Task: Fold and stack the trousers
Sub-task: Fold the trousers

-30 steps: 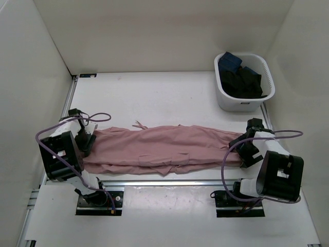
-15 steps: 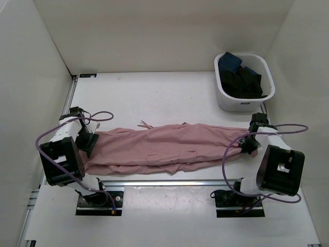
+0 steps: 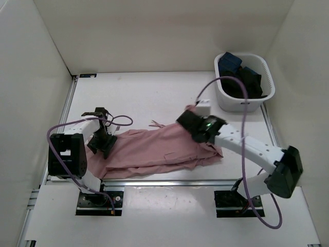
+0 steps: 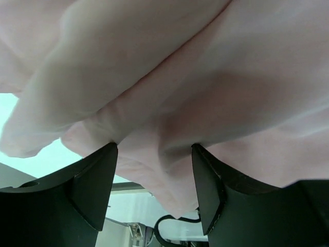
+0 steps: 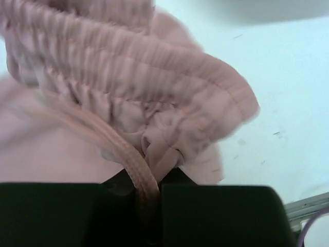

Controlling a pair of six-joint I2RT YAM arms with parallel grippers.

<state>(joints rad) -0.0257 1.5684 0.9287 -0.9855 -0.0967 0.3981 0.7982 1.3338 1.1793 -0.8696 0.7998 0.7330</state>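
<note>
The dusty-pink trousers (image 3: 149, 149) lie across the near part of the table, their right half lifted and drawn toward the middle. My right gripper (image 3: 188, 119) hangs above the centre, shut on the gathered waistband (image 5: 128, 77), with the drawstring (image 5: 123, 149) running down between its closed jaws (image 5: 159, 177). My left gripper (image 3: 103, 144) is at the left end of the trousers. In the left wrist view its fingers (image 4: 97, 180) stand well apart, and pink cloth (image 4: 169, 92) drapes over and sags between them (image 4: 154, 149).
A white basket (image 3: 226, 100) holding dark blue and black garments (image 3: 241, 77) stands at the back right. White walls close in the left, back and right sides. A metal rail (image 3: 164, 181) runs along the near edge, by the arm bases.
The right gripper shut on the waist end and carried it up and left from the right edge to the centre. The left gripper shifted slightly right with the leg ends.
</note>
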